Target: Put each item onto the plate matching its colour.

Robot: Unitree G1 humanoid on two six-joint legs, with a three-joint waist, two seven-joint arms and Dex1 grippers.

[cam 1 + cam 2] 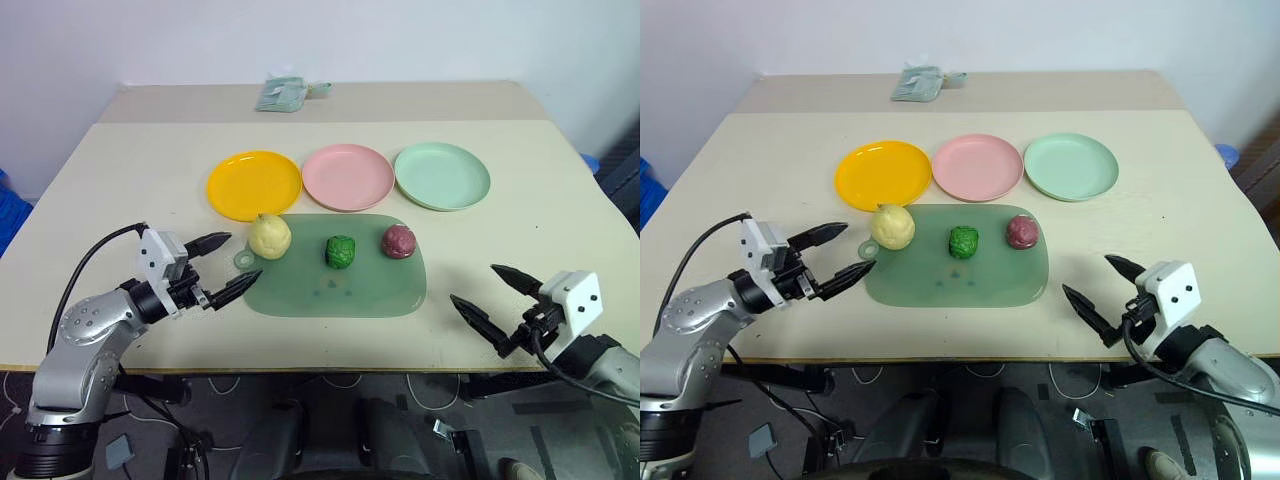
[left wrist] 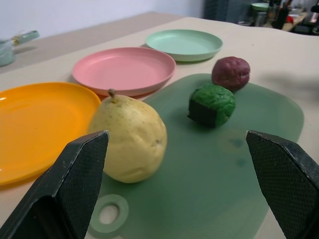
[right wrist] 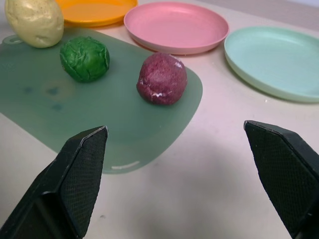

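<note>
Nearest to me, at the lower left of the head view, I see the left gripper [image 1: 222, 268] with its two black fingers spread wide apart; it holds nothing and touches nothing. Its tips stand just beside the left end of the green mat [image 1: 370, 290]. At the lower right, the right gripper [image 1: 490, 295] is also spread wide (as wide as the left one, I think) and empty, above the bare table [image 1: 100, 190] to the right of the mat.

On the mat three toys lie in a row along its upper edge. The pale yellow pear [image 1: 269, 236] is at the left end, the dark green bumpy toy [image 1: 340, 251] in the middle, the maroon round toy [image 1: 398, 241] at the right. They are apart from each other.

Just above the mat stand three plates in a row: the yellow-orange plate [image 1: 254, 184] on the left, the pink plate [image 1: 347, 176] in the middle, the mint green plate [image 1: 441, 175] on the right. All three carry nothing.

At the top centre, at the far side of the table, lies a small pale green packet [image 1: 282, 94].
</note>
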